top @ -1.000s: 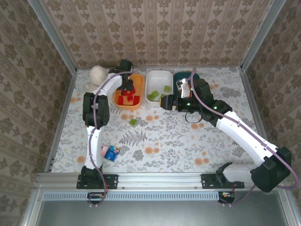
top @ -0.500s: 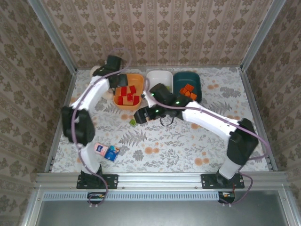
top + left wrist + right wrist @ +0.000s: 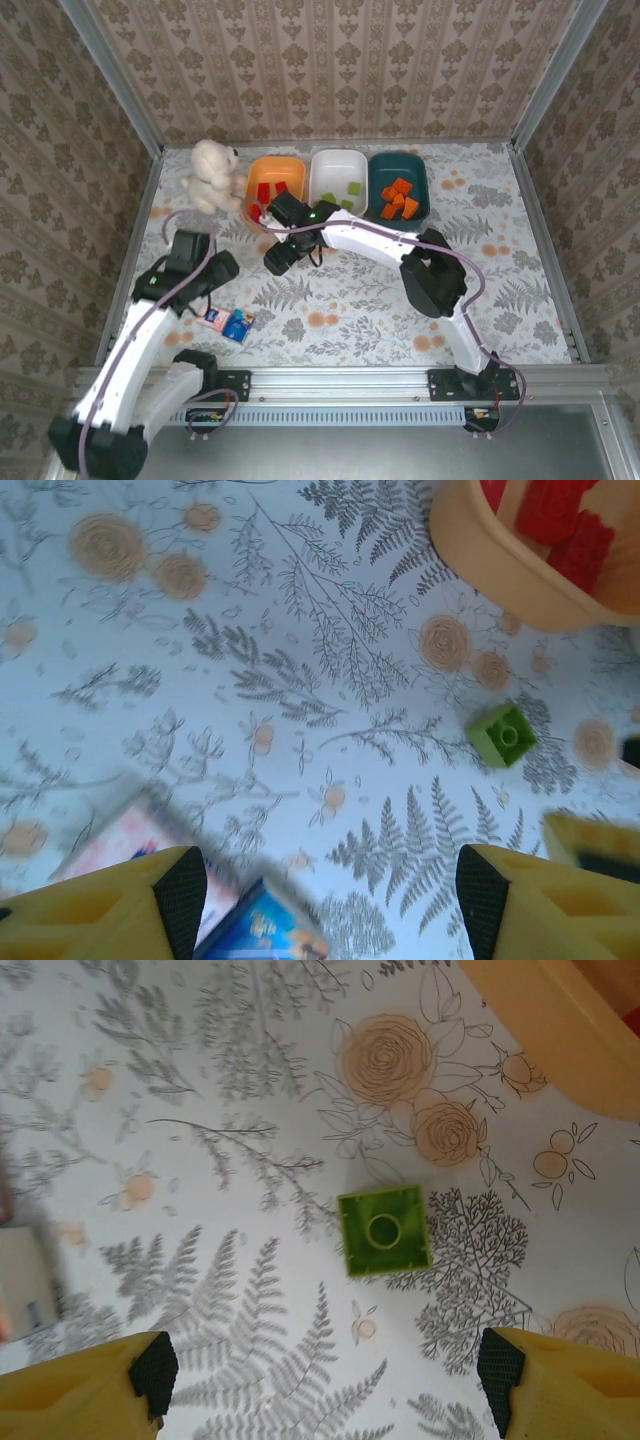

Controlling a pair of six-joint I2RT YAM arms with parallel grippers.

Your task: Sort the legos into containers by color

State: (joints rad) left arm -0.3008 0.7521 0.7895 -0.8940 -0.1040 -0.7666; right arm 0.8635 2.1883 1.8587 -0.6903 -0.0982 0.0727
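A lone lime green lego (image 3: 384, 1230) lies upside down on the floral table, its hollow side up. My right gripper (image 3: 325, 1375) hangs open just above it, with the brick a little beyond the fingertips. From above, the right gripper (image 3: 277, 255) sits in front of the orange tray (image 3: 275, 162). The left wrist view has the same brick (image 3: 503, 735) off to the right of my open, empty left gripper (image 3: 330, 900), which from above (image 3: 222, 268) hovers near the left. Red legos (image 3: 265, 190) fill the orange tray, green ones (image 3: 350, 190) the white tray (image 3: 335, 165), orange ones (image 3: 398, 198) the teal tray (image 3: 398, 158).
A white plush toy (image 3: 212, 172) sits at the back left beside the orange tray. Pink and blue flat packets (image 3: 228, 323) lie near the front left, just under the left gripper (image 3: 250, 920). Metal rails and patterned walls bound the table.
The left arm pulled back from the orange tray to the near left, uncovering the plush toy. The right gripper swung left from the white tray to above the loose green brick.
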